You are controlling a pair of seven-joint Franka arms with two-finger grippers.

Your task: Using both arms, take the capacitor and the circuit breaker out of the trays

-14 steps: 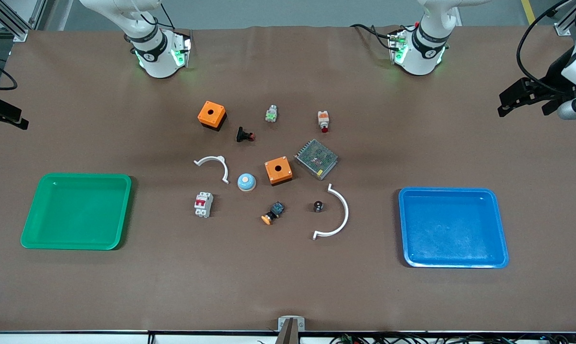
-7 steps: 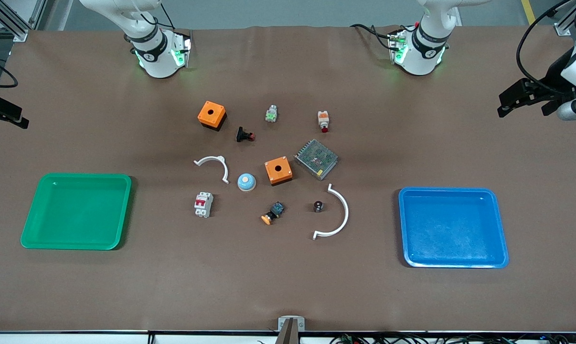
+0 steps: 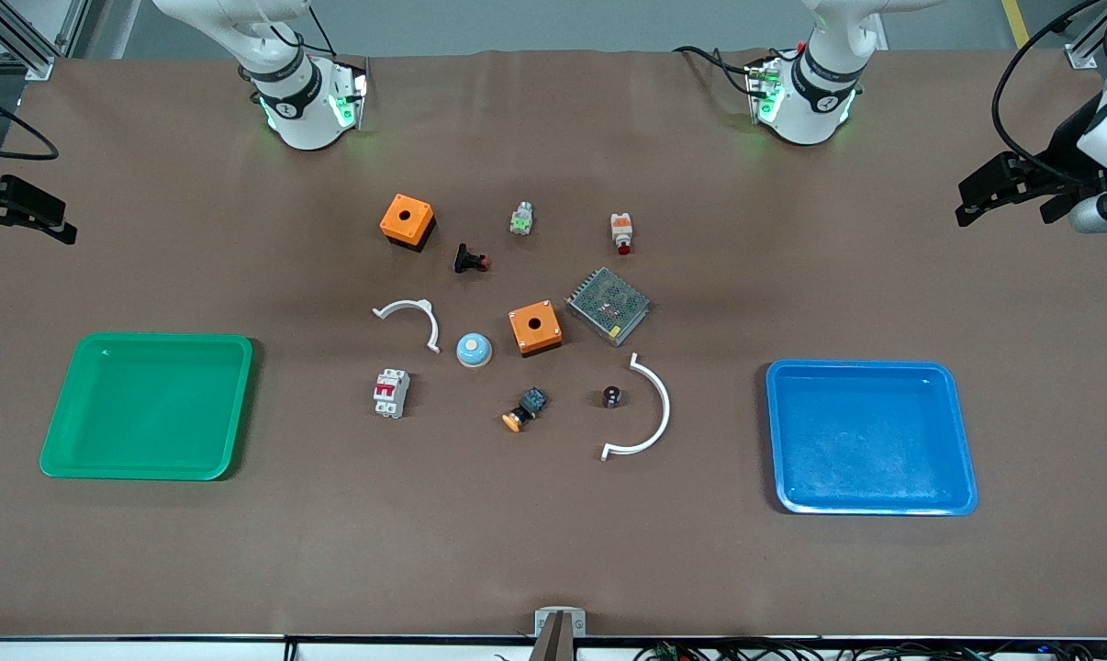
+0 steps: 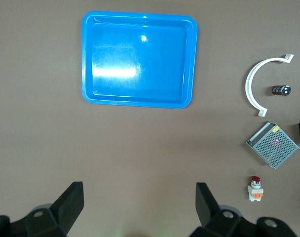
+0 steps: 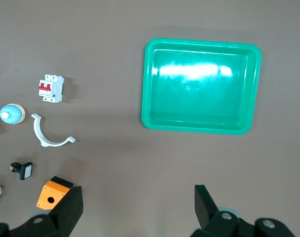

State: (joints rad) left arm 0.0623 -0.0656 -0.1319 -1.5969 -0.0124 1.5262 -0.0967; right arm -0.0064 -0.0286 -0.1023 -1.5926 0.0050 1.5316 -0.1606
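While both arms hang high at the two ends of the brown counter (image 3: pixel 553 532), nothing is being held. The left tool (image 4: pixel 137 207) is up over bare counter at the left arm's end, with its two black fingers (image 4: pixel 71 205) spread wide apart and nothing between them. The right tool (image 5: pixel 137 210) is up over bare counter at the right arm's end, and its fingers (image 5: pixel 68 207) are spread wide too. The capacitor (image 3: pixel 612 397) lies on the counter, tucked inside the curve of the big white half-ring (image 3: pixel 650 413), between the pile of parts and the blue tray (image 3: pixel 870 437). The breaker (image 3: pixel 391 393) sits on the counter toward the right arm's end, near the green tray (image 3: pixel 148 406) but not touching it, and closer to the front camera than the small white half-ring (image 3: pixel 413 317). Between the breaker and the capacitor lies an orange-capped button (image 3: pixel 523 409). A pale blue dome (image 3: pixel 474 350) sits just beside an orange box (image 3: pixel 534 328), and a metal mesh box (image 3: pixel 608 305) is next to that. Both trays have nothing in them.
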